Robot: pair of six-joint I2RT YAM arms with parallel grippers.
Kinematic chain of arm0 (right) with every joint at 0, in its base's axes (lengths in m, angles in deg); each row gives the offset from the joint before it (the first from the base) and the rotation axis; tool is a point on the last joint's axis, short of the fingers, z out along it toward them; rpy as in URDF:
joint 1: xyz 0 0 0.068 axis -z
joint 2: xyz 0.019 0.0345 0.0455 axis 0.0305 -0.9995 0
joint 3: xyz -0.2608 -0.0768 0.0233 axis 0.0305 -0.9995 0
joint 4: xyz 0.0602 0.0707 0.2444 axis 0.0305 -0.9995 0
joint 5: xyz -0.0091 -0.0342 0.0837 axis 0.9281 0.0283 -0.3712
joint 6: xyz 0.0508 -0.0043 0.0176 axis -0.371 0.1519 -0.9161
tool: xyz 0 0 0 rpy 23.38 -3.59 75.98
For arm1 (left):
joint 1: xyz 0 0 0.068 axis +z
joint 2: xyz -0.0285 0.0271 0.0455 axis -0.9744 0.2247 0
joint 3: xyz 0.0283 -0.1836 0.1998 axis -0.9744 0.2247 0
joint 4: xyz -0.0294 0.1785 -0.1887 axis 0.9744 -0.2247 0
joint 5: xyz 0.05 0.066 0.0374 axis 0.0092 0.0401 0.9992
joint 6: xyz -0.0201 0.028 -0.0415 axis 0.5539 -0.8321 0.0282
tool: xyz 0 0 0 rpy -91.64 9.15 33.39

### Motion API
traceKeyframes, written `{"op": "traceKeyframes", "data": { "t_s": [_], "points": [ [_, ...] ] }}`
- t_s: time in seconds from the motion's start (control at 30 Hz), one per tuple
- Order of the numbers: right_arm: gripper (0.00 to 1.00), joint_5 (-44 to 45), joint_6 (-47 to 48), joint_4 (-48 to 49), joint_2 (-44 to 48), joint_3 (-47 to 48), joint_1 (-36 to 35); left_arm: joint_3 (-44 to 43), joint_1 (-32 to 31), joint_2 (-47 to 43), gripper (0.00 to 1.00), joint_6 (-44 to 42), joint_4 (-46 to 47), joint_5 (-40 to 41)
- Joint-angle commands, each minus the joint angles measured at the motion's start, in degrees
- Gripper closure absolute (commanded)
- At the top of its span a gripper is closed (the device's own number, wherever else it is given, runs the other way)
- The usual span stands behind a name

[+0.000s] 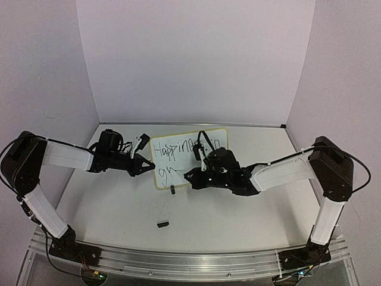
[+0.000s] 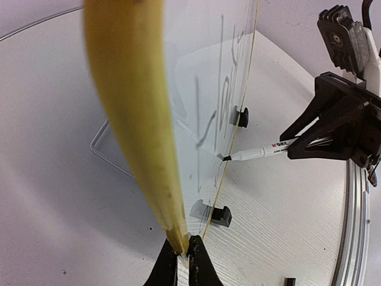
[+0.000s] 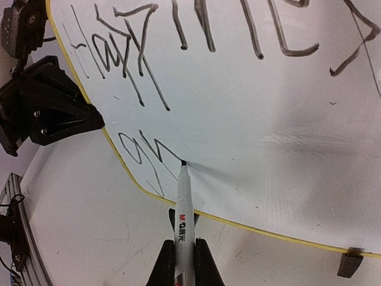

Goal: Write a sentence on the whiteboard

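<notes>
The whiteboard (image 1: 181,162) stands tilted at mid-table, with a pale yellow rim (image 2: 131,107). My left gripper (image 1: 147,165) is shut on its left edge; the left wrist view shows the gripper (image 2: 181,250) pinching the rim. My right gripper (image 1: 191,177) is shut on a white marker (image 3: 183,202), also seen in the left wrist view (image 2: 262,151). The marker's black tip touches the board's lower line. The sentence (image 3: 128,36) shows "Happiness" on top and "gh" (image 3: 140,152) below; the top view (image 1: 178,149) partly hides it behind the right arm.
Black clip feet (image 2: 240,116) (image 2: 220,215) hold the board's bottom edge; one shows in the right wrist view (image 3: 349,264). A small black piece (image 1: 162,224) lies on the table in front. Purple walls enclose the back and sides.
</notes>
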Motion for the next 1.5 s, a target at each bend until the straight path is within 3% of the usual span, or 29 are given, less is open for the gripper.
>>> {"op": "traceKeyframes", "data": {
  "t_s": [0.0,0.47,0.93,1.47],
  "points": [
    [1.0,-2.84,2.28,3.48,3.79,0.13,0.33,-0.5,0.33,-0.59,1.0,-1.43,-0.97,4.88],
    [1.0,-7.09,3.94,4.07,9.01,-2.48,0.79,-0.66,0.36,-0.26,1.0,-1.38,-0.9,4.69],
    [1.0,-11.21,2.71,6.44,5.73,-3.54,3.71,-0.76,0.36,-0.79,1.0,-1.39,-1.33,4.82],
    [1.0,-8.75,0.87,6.39,1.05,-1.81,4.82,-0.85,0.35,-0.53,1.0,-1.52,-1.34,4.82]
  ]
}}
